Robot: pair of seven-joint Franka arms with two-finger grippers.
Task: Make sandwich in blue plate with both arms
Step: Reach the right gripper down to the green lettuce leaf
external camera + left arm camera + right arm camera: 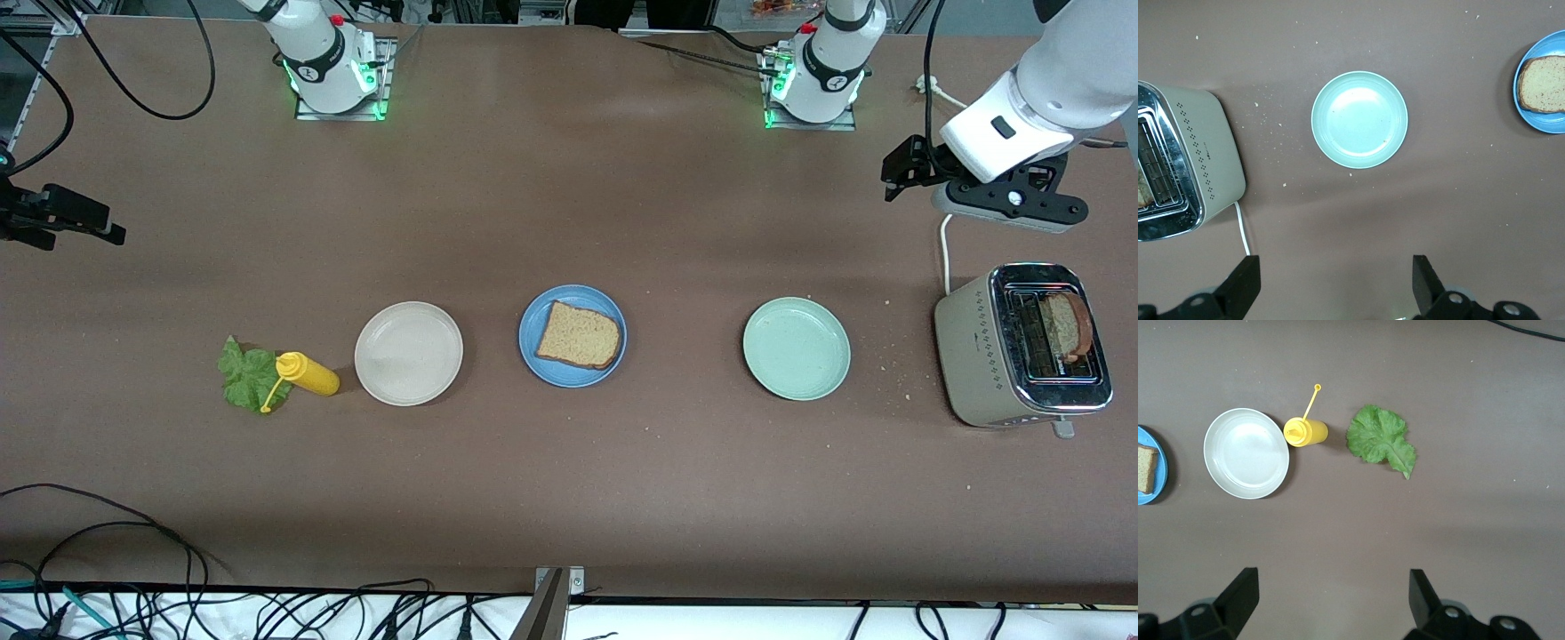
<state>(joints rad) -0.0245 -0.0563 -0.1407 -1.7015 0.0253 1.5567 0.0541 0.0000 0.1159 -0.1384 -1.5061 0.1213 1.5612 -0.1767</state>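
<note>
Currently one bread slice [578,336] lies on the blue plate [533,354]. Both tools wait released above the desk [569,498]: left tool [1337,283] near the toaster [987,356], right tool [1331,600] near the lettuce leaf [249,378].

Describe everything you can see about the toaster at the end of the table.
The boxy beige toaster with a shiny chrome top stands upright at the left arm's end of the table, beside the pale green plate. Its side wall has small dotted patterns. Two slots open upward; a brown-crusted bread slice stands in one. A white cord runs from it toward the arms' bases. Crumbs lie around it. Nothing grips it.
</note>
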